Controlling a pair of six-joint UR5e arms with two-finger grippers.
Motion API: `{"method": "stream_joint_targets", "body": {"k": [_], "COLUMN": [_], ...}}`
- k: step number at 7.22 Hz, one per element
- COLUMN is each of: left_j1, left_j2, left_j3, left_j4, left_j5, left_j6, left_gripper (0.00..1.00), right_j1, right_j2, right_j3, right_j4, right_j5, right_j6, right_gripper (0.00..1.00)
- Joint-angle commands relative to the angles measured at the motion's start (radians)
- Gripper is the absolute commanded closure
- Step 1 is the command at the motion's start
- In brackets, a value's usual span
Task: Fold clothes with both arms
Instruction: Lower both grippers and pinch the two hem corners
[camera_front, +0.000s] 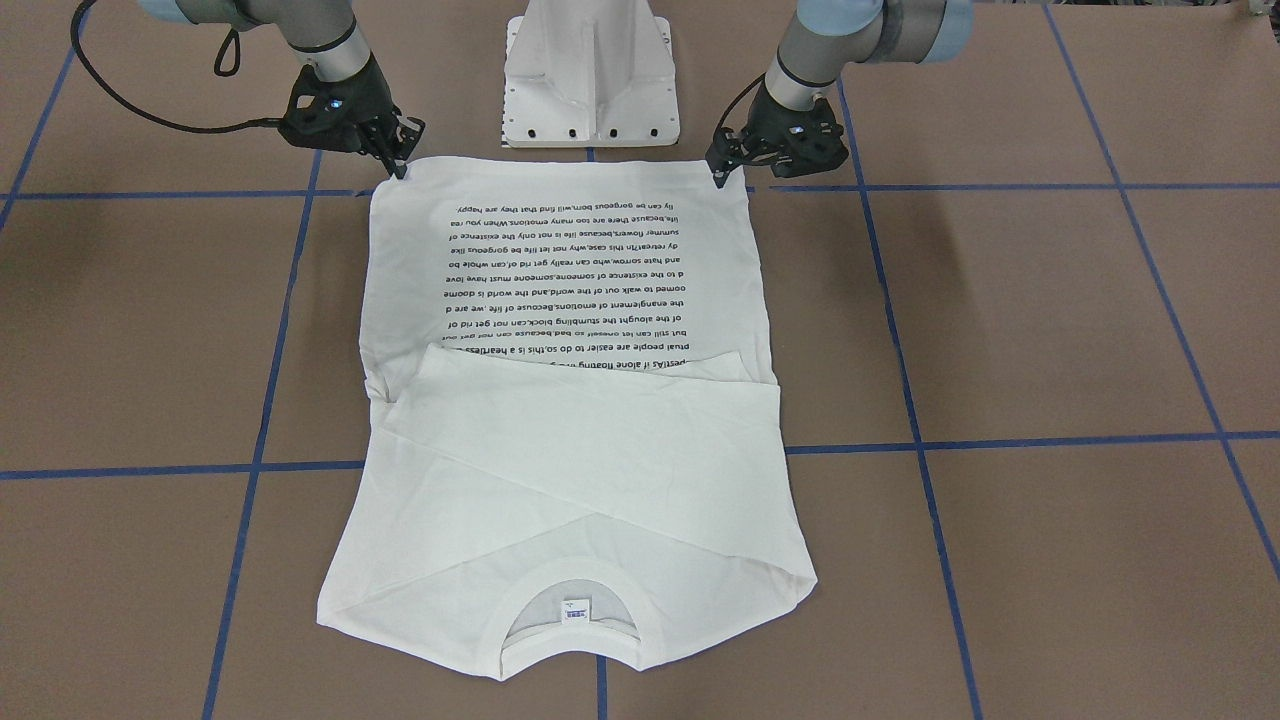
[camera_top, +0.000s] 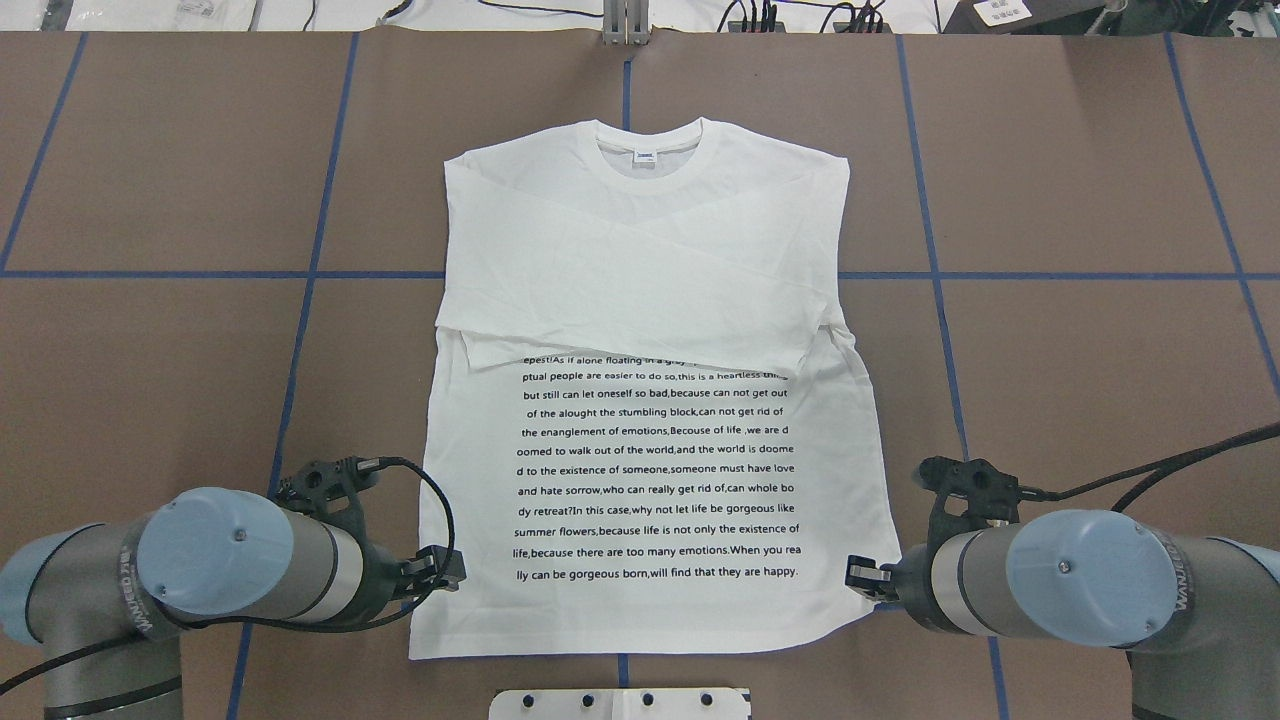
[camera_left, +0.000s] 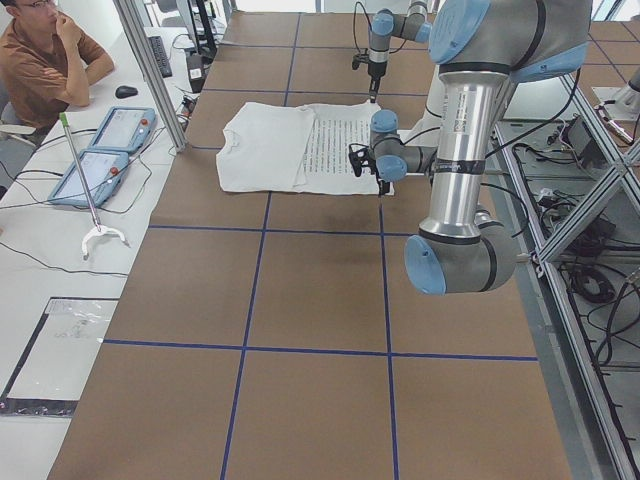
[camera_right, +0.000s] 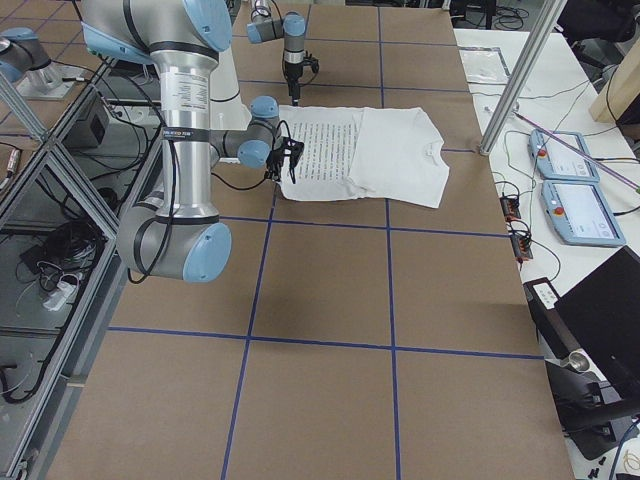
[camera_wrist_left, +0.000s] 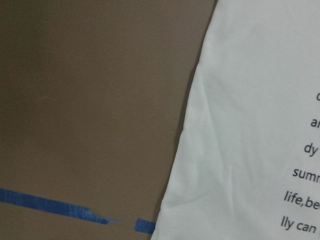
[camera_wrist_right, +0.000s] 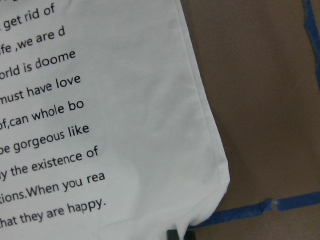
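The white shirt (camera_top: 650, 300) lies flat on the brown table with its black text side up. Both sleeves are folded across the chest, and the collar with its small tag (camera_top: 647, 155) is on the far side from me. It also shows in the front view (camera_front: 570, 400). My left gripper (camera_top: 447, 572) is low at the shirt's near left hem corner (camera_front: 722, 170), and its jaws look open. My right gripper (camera_top: 860, 578) is low at the near right hem corner (camera_front: 401, 160), and is closed on the cloth. Both wrist views show cloth lying flat (camera_wrist_left: 250, 125) (camera_wrist_right: 125, 125).
Blue tape lines (camera_top: 310, 275) grid the table. My white pedestal base (camera_front: 590, 80) stands just behind the hem. A person (camera_left: 45, 60) sits at a side bench with tablets (camera_left: 100, 150), off the table's far edge.
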Motion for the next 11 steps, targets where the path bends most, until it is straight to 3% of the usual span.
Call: {"method": "stream_joint_targets", "body": {"k": [1, 4, 11], "left_j1": [0.034, 0.061, 0.072], "left_j2": [-0.012, -0.025, -0.023], "left_j3": [0.017, 0.005, 0.011], "left_j4": [0.000, 0.043, 0.049], "left_j5": [0.005, 0.005, 0.006], "left_j6": [-0.004, -0.006, -0.004], "left_gripper": [0.02, 0.02, 0.26], "right_j1": [0.007, 0.006, 0.009], "right_j2": [0.000, 0.002, 0.002], "right_j3": [0.002, -0.001, -0.006], "right_j4": [0.000, 0.000, -0.002], "right_j5": [0.005, 0.006, 0.006], "right_j6": [0.000, 0.000, 0.000], "right_gripper": [1.00, 1.00, 1.00]}}
